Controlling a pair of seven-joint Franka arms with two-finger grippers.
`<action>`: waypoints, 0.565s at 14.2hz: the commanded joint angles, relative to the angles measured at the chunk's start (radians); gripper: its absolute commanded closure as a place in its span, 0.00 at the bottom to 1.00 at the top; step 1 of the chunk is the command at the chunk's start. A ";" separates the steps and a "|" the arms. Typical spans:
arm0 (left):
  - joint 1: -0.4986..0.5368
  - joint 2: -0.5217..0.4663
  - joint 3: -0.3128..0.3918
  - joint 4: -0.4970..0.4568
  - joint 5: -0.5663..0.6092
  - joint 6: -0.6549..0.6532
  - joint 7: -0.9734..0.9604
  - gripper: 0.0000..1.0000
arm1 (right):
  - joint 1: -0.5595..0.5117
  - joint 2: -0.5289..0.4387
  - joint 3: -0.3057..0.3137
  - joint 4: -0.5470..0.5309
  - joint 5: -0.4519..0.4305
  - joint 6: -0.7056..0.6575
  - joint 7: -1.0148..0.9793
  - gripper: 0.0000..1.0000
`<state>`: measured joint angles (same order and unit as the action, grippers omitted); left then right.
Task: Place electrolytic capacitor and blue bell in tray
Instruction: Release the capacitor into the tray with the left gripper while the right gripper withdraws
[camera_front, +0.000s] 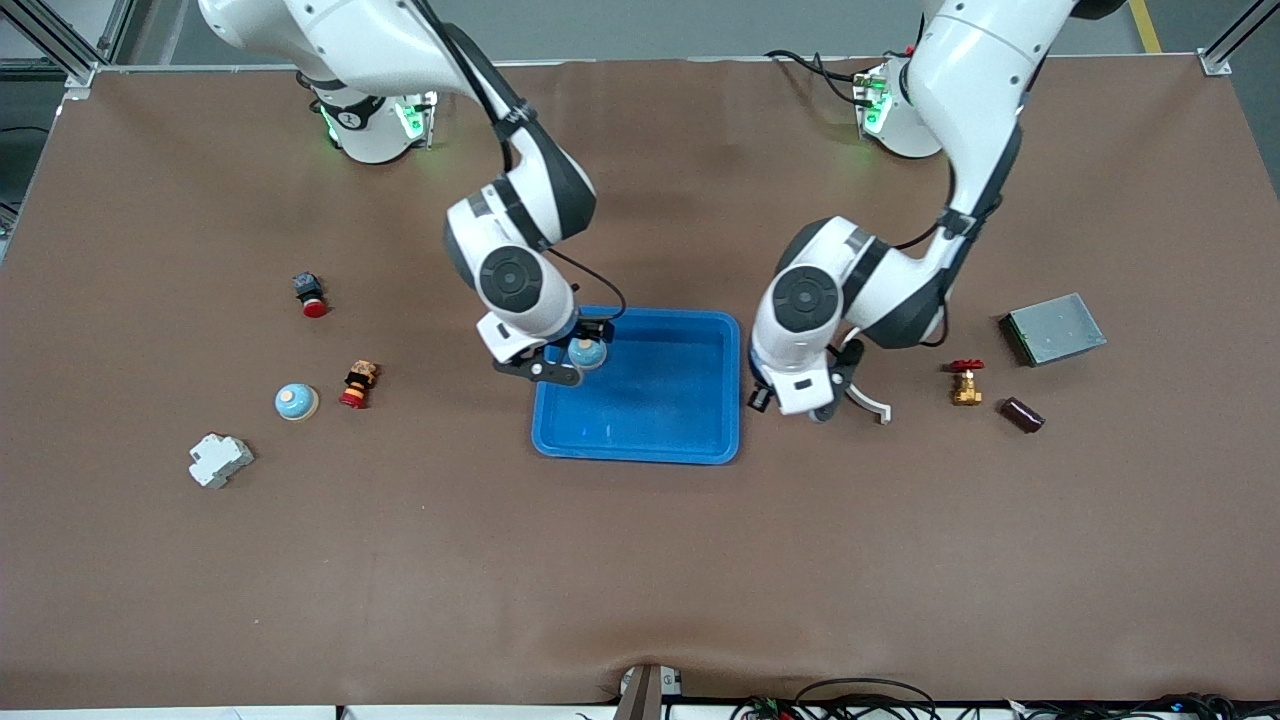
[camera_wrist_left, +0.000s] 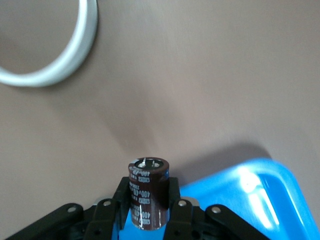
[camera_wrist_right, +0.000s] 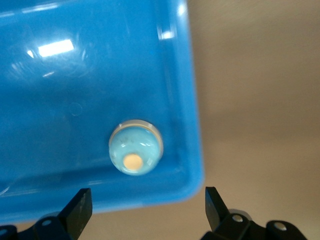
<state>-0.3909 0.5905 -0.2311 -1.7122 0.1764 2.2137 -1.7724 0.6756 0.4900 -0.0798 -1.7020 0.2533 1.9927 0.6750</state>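
1. Dark brown capacitor (camera_wrist_left: 148, 192) with white "400" print — pinched in left gripper (camera_wrist_left: 148, 210) beside tray (camera_front: 690, 440).
2. Pale blue bell (camera_wrist_right: 135, 147), cream button — in tray corner under spread-fingered right gripper (camera_wrist_right: 145, 205).

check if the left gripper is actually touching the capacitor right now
Touching. The left wrist view shows the left gripper with its fingers pressed against both sides of the upright brown electrolytic capacitor, no gap visible.

A pale blue bell (camera_wrist_right: 135, 148) sits in a bright blue tray (camera_wrist_right: 60, 90) near its corner; two spread black fingertips (camera_wrist_right: 80, 205) frame it.
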 joint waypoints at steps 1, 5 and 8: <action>-0.051 0.051 0.006 0.072 0.009 -0.020 -0.086 1.00 | -0.112 -0.099 0.011 0.007 0.004 -0.144 -0.136 0.00; -0.118 0.075 0.006 0.092 0.008 -0.020 -0.160 1.00 | -0.310 -0.191 0.011 0.004 0.003 -0.303 -0.431 0.00; -0.123 0.110 0.007 0.103 -0.047 -0.020 -0.179 1.00 | -0.366 -0.223 0.011 -0.002 -0.113 -0.344 -0.474 0.00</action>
<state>-0.5091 0.6717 -0.2308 -1.6466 0.1624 2.2133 -1.9428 0.3225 0.3014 -0.0903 -1.6744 0.2164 1.6564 0.2111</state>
